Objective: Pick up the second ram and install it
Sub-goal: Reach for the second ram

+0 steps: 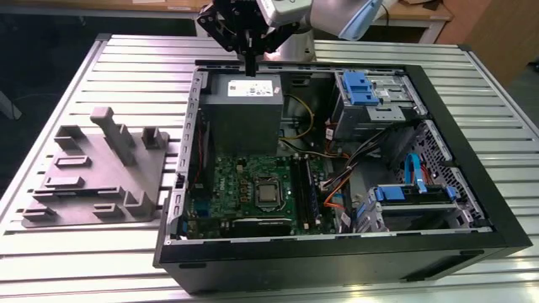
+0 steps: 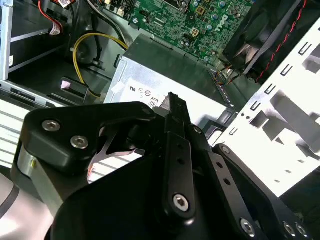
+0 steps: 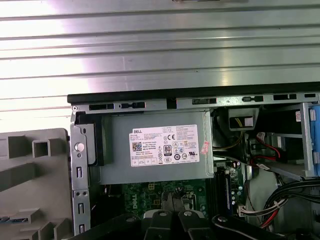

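My gripper (image 1: 251,71) hangs above the far edge of the grey power-supply box (image 1: 242,101), inside the open computer case. Its two black fingers (image 2: 172,107) are pressed together, with nothing between them. In the first wrist view the fingers (image 3: 161,220) point toward the motherboard (image 3: 150,192). A thin dark strip lies on the grey holder tray (image 1: 126,173) on the exterior view's left. Its bluish end (image 3: 10,219) looks like the second ram (image 1: 52,194), well away from the gripper. A blue-green stick (image 1: 309,189) stands in the motherboard's black slots.
The black case (image 1: 337,252) lies open on a slatted metal table (image 1: 101,69). Drive cages with blue clips (image 1: 358,88) and bundles of cables (image 1: 337,183) fill the exterior view's right side. Yellow wires (image 2: 87,47) run beside the power-supply box. A fan (image 2: 260,30) sits by the case wall.
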`<state>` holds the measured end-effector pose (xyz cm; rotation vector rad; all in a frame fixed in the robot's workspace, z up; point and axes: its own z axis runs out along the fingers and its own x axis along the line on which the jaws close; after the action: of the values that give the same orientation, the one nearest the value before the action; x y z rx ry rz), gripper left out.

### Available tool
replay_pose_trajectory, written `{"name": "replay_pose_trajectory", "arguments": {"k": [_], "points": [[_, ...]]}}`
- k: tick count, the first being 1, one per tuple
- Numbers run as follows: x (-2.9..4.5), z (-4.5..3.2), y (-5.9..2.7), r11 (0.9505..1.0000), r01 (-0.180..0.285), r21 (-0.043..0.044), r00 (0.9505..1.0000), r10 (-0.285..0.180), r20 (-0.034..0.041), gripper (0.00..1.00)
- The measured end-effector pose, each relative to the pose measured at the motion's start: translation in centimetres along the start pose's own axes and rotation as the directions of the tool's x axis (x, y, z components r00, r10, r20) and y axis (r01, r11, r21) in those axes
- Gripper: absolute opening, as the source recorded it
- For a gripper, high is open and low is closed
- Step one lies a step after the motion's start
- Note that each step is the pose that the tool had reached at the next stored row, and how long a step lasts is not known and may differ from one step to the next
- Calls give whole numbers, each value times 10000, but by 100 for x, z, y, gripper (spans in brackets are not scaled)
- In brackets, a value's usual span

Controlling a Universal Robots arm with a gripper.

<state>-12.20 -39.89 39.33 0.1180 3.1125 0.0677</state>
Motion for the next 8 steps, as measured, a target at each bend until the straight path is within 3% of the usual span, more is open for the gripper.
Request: {"name": "replay_pose_trajectory", "arguments": {"k": [8], "points": [[41, 1, -3, 10000, 0, 0, 10000, 0, 0, 10]]}}
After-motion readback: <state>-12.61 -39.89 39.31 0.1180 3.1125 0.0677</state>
